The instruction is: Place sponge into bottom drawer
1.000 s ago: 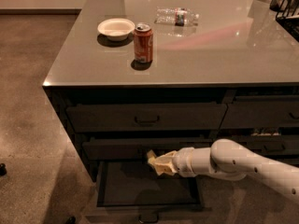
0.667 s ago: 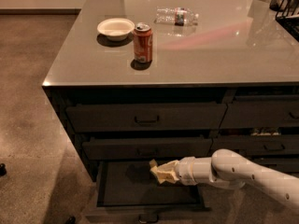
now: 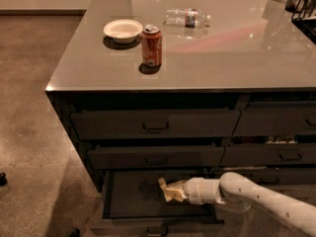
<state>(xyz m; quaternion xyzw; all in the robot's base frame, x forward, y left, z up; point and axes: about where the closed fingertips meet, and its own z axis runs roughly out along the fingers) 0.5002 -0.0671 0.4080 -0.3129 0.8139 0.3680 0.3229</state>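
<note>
The drawer (image 3: 129, 201) stands pulled out so its tray can take the sponge (image 3: 166, 187). The gripper (image 3: 174, 191) reaches in over it from the right, clenched on the sponge, which seems to hang just above the tray floor. Beyond, a can (image 3: 151, 46), a bowl (image 3: 123, 30) and a bottle (image 3: 186, 18) sit on the counter (image 3: 237, 58).

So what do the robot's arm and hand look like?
The arm is smooth, white and tube-shaped, with a rounded joint and a ringed white cuff. The hand, over the bottom drawer, is pale and holds the sponge at its fingertips. No cables show.
</note>
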